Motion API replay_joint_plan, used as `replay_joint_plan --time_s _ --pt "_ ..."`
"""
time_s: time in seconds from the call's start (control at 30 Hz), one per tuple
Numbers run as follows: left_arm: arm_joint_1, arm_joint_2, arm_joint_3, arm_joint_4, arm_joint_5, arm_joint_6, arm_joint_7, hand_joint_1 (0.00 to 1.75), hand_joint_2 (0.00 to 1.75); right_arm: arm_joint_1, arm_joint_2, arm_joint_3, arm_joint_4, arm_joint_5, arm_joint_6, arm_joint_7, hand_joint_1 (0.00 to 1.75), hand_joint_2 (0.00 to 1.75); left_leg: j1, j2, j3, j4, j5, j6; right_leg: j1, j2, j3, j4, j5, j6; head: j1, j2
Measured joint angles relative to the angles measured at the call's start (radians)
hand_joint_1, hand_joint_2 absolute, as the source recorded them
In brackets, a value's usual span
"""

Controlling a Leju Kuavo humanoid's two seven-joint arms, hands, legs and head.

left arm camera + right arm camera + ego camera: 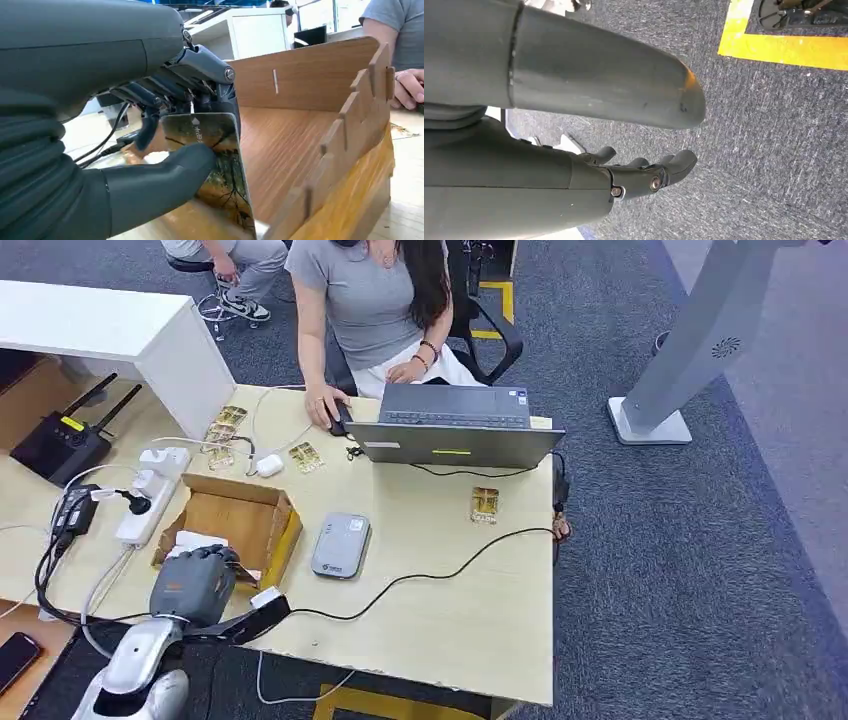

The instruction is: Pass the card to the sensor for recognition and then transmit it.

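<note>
Standing on edge inside the wooden box (310, 95), the card (220, 175) is pinched between the left hand's (165, 150) thumb and fingers. More cards lie loose on the bench (450, 580). The right hand (644, 175) hangs over carpet, fingers loosely apart, holding nothing.

surface: light wood table (470, 590), on grey carpet (680, 570)
near left: open wooden box (235, 520)
centre: grey sensor (340, 545), black cable (440, 565) just beside
far edge: laptop (455, 430), mouse (340, 420)
left: power strip (150, 495), router (65, 445)
loose cards: (485, 503), (305, 456)
</note>
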Motion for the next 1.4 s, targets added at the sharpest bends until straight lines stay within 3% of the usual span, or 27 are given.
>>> replay_joint_plan --time_s 0.17,0.37,0.47,0.6,0.93,1.13,1.33,1.37,1.4 --pt "-0.004 -0.004 0.000 0.001 0.000 0.019 -0.016 1.75 1.75 0.000 0.000 0.000 0.000 0.003 0.000 -0.002 0.00 0.00 0.000 0.000 0.000 0.000 0.000 0.000 0.000 0.000 0.000 0.000 0.000 0.000 0.000 0.000" --pt "-0.052 -0.004 0.003 0.021 0.007 0.086 -0.045 1.75 1.75 -0.001 -0.002 0.002 0.000 0.019 0.003 -0.008 0.00 0.00 0.000 0.000 0.000 0.000 0.000 0.000 0.000 0.000 0.000 0.000 0.000 0.000 0.000 0.000" --pt "-0.133 -0.001 0.015 0.056 0.006 0.130 -0.058 1.75 1.75 -0.003 -0.006 0.010 0.000 0.036 0.009 -0.010 0.00 0.00 0.000 -0.002 0.000 0.001 0.002 0.000 0.000 -0.003 0.000 0.000 0.001 0.000 0.000 0.000" --pt "-0.260 0.010 0.021 0.101 0.004 0.135 -0.059 1.75 1.75 -0.008 -0.011 0.021 0.000 0.050 0.013 -0.012 0.00 0.00 0.000 -0.002 0.000 0.000 0.003 0.000 0.000 -0.003 0.000 0.000 0.003 -0.002 0.000 0.000" --pt "-0.739 0.034 0.019 0.363 -0.153 0.130 -0.012 1.75 1.75 -0.018 -0.022 0.056 0.000 0.087 0.021 -0.016 0.00 0.00 0.000 -0.002 -0.002 0.001 0.007 0.000 0.000 -0.002 -0.001 0.000 0.007 -0.001 0.000 0.000" --pt "-0.852 0.032 0.011 0.488 -0.178 0.120 0.007 1.75 1.75 -0.019 -0.023 0.059 0.000 0.084 0.017 0.010 0.00 0.00 0.000 -0.002 -0.002 0.001 0.006 0.000 0.000 -0.002 -0.002 0.000 0.006 -0.001 0.000 0.000" --pt "-0.883 0.034 0.011 0.563 -0.175 0.135 0.014 1.75 1.75 -0.019 -0.023 0.059 0.000 0.083 0.015 0.011 0.00 0.00 0.000 -0.002 -0.002 0.001 0.006 0.000 0.000 -0.002 -0.002 0.000 0.006 -0.001 0.000 0.000" --pt "-0.884 0.035 0.011 0.571 -0.174 0.136 0.014 0.00 1.75 -0.019 -0.023 0.059 0.000 0.083 0.015 0.011 0.00 0.00 0.000 -0.002 -0.002 0.001 0.006 0.000 0.000 -0.002 -0.002 0.000 0.006 -0.001 0.000 0.000" --pt "-0.884 0.035 0.011 0.578 -0.173 0.138 0.014 0.00 1.75 -0.019 -0.023 0.059 0.000 0.083 0.015 0.011 0.00 0.00 0.000 -0.002 -0.002 0.001 0.006 0.000 0.000 -0.002 -0.002 0.000 0.006 -0.001 0.000 0.000"
